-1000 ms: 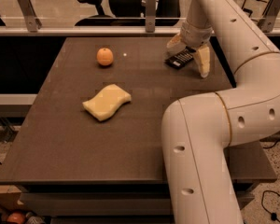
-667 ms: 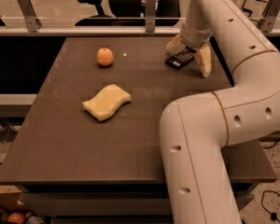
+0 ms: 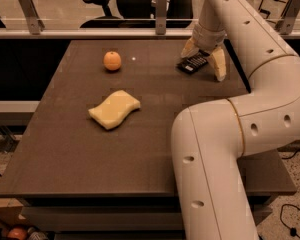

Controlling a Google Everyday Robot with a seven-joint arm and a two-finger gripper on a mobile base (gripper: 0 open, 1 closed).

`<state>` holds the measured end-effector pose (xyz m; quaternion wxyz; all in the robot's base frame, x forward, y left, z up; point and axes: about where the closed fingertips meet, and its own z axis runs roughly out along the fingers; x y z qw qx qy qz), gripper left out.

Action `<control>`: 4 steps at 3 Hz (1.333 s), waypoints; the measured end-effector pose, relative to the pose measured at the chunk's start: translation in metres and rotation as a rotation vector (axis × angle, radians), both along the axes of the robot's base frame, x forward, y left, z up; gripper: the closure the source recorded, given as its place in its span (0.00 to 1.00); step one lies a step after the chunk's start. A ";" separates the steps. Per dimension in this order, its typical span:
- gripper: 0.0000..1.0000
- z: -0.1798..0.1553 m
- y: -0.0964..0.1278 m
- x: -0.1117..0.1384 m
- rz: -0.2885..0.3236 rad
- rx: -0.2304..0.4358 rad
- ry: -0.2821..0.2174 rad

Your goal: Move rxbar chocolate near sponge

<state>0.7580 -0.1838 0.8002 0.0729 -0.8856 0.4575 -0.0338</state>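
Rxbar chocolate point(image 3: 192, 63), flat black printed wrapper, sits far-right on your dark brown tabletop point(image 3: 140, 154), hand point(image 3: 204, 64) closing, straddling it; pale yellow wavy sponge point(image 3: 114, 109) sits mid-tabletop, office chair point(image 3: 100, 0) behind.

Smooth plastic gripper point(image 3: 204, 64) over rxbar chocolate point(image 3: 192, 63) wrapper, foamy sponge point(image 3: 115, 109), matt table point(image 3: 140, 154)

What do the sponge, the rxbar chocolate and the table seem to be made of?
The sponge: pale yellow foam, matte, with soft wavy edges. The rxbar chocolate: probably a plastic film wrapper, black with white print, lying flat inside the open pincer at the far right of the table. The table: dark brown, matte, perhaps laminate or wood.
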 end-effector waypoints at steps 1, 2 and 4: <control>0.64 0.005 0.000 0.000 0.000 0.000 0.000; 0.88 0.012 0.000 -0.001 0.000 0.000 0.000; 1.00 0.021 0.003 -0.008 0.001 0.000 -0.001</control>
